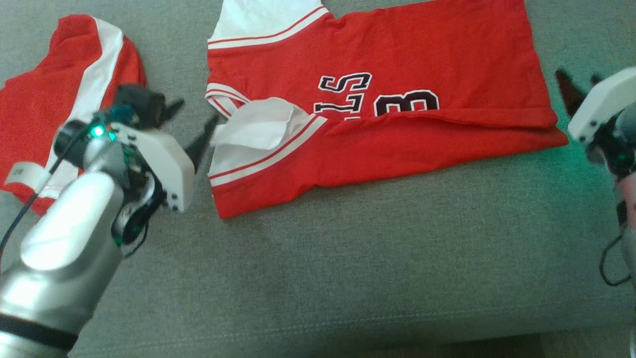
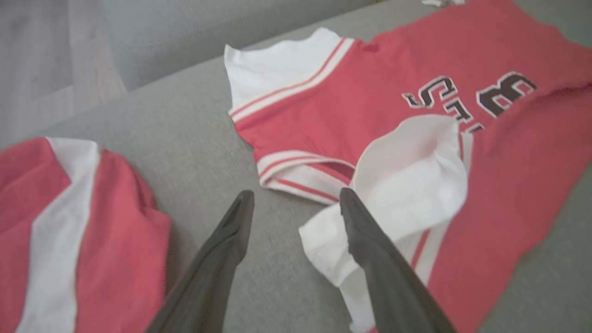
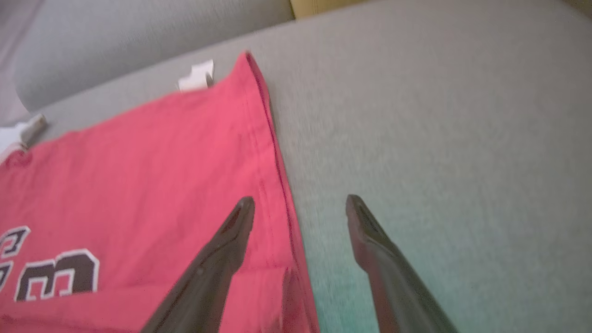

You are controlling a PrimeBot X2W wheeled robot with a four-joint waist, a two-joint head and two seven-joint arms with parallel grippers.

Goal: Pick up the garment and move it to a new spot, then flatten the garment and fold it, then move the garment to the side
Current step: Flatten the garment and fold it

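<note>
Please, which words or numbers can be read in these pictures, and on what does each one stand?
"LS": dark letters on the red jersey, sideways, cut by the fold.
"3": dark digit beside them, partly hidden; perhaps an 8.
White tag on the left arm's cable: too small to read.

Grey sofa seat [image 1: 348, 278] bearing two red garments, set apart from each other.

Lying flat across the middle and far side: a red jersey [image 1: 397, 59] with white sleeves and dark outlined lettering, folded over along the near long edge, half covering the print, with one white sleeve [image 1: 253, 129] rumpled on top at the left end. Lying bunched at the far left: a second red garment [image 1: 30, 109] crossed by a broad white stripe. Bare grey fabric between the two and all along the near side, with a stitched seam [image 1: 298, 325] close to the front edge.
</note>
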